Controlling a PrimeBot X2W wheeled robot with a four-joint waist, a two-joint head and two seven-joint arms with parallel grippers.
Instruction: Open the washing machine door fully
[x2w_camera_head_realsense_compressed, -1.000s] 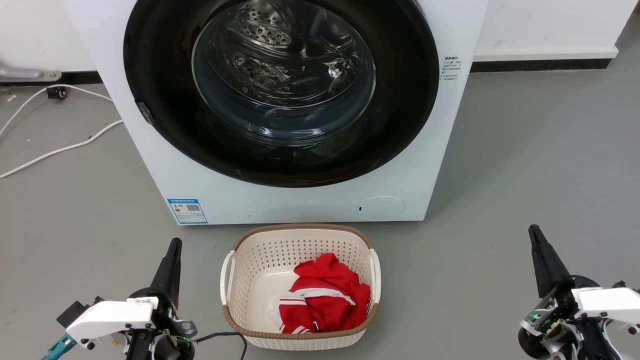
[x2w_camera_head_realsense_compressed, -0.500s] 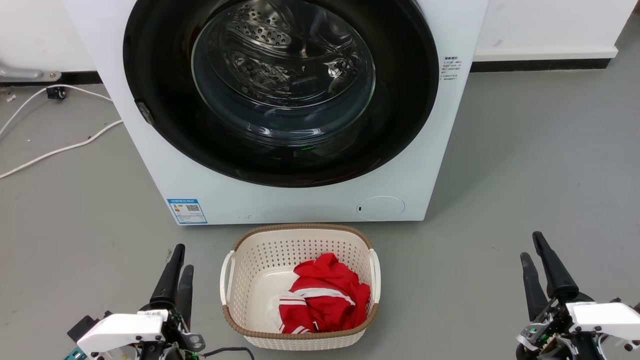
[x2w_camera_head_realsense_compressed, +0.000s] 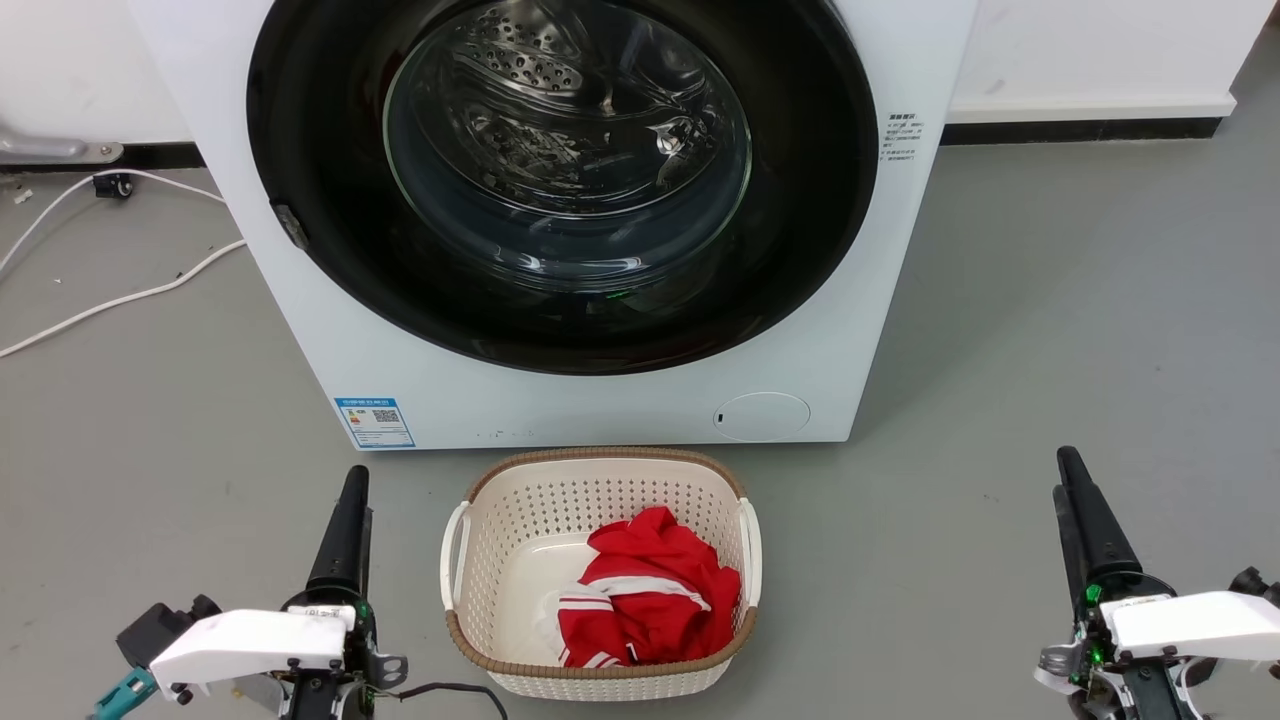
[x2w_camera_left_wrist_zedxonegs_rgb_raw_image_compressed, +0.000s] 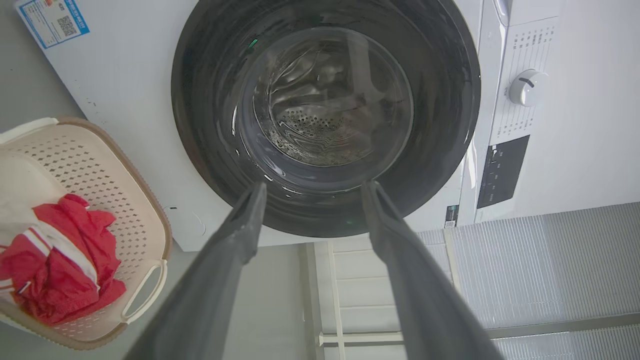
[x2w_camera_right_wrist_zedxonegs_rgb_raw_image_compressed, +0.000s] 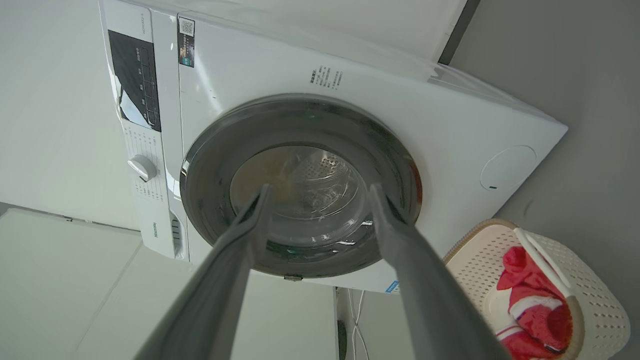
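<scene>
Nearest the camera, both tools have rolled at the wrist. Half a second ago each showed two dark fingers side by side in the head view. Now the left tool (x2w_camera_head_realsense_compressed: 354, 480) and the right tool (x2w_camera_head_realsense_compressed: 1063, 472) each show as almost a single dark line, one finger behind the other. The wrist views make the state plain: the left tool's fingers (x2w_camera_left_wrist_zedxonegs_rgb_raw_image_compressed: 235, 235) stand well apart with nothing between them, and so do the right tool's fingers (x2w_camera_right_wrist_zedxonegs_rgb_raw_image_compressed: 240, 230). Both tools hang low over the grey floor (x2w_camera_head_realsense_compressed: 1000, 330), on either side of the laundry basket (x2w_camera_head_realsense_compressed: 600, 470), which has not shifted with its red garment (x2w_camera_head_realsense_compressed: 650, 590).

Beyond the basket, the washing machine (x2w_camera_head_realsense_compressed: 420, 390) and its door (x2w_camera_head_realsense_compressed: 565, 170) are as they were. The door is shut flat against the front, and both tools are well apart from it. I judge that the opening has not begun and that this was only a change of wrist pose before a reach.

The head view cuts off the top of the door and the machine's controls. The glossy black ring shows no clear handle. A small grey tab (x2w_camera_head_realsense_compressed: 290, 226) sits on the door's left rim, but I cannot tell whether it is a catch or a hinge part. The drum behind the glass is blurred by reflections.
</scene>
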